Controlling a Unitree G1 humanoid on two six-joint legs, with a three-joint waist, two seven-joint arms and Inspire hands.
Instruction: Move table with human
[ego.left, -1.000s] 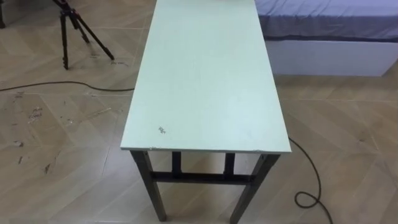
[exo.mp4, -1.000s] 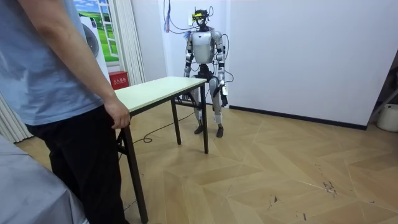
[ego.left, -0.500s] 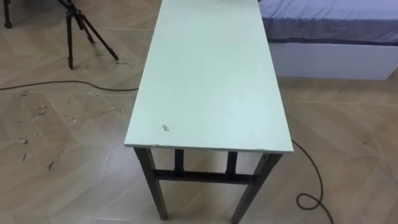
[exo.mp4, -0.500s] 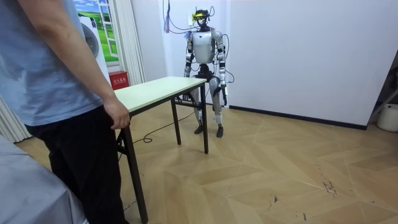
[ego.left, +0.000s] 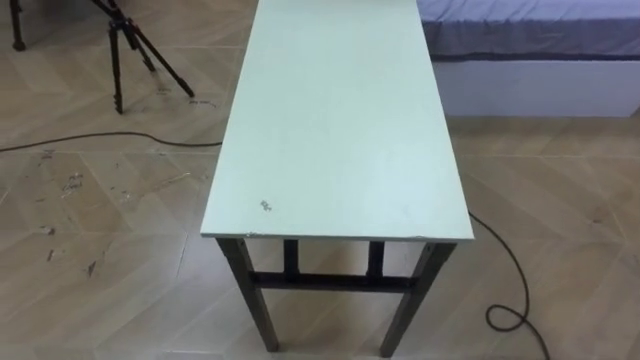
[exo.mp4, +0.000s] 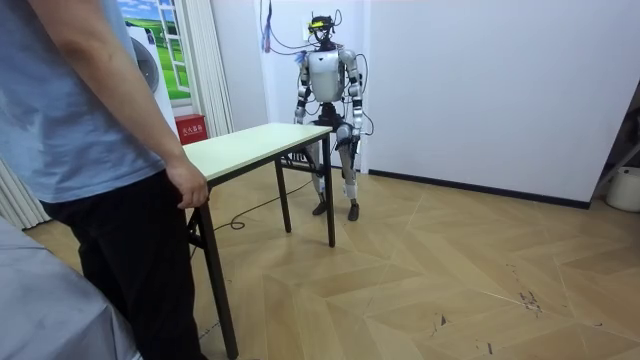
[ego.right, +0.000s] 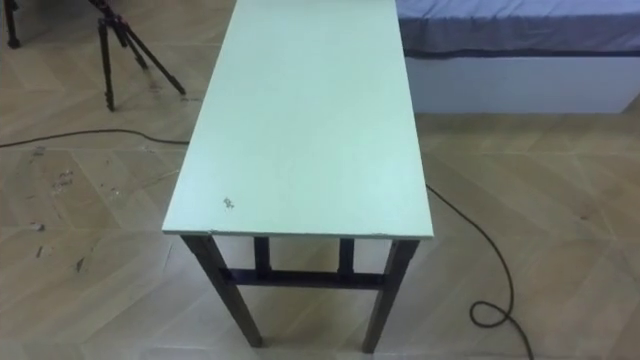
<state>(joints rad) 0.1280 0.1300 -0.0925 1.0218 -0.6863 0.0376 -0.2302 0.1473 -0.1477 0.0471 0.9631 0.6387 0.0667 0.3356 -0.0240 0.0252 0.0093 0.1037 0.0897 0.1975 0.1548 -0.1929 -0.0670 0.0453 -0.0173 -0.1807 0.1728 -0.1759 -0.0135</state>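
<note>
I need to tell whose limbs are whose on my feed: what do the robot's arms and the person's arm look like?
In the room view the robot's arms are slim and silver-grey with darker joints; its left hand looks dark. The person wears a light blue shirt that leaves the arm uncovered, and black trousers.

Home bedroom, bed (ego.left: 530, 30), herringbone wood floor (ego.left: 90, 270), tripod (ego.left: 116, 65)
</note>
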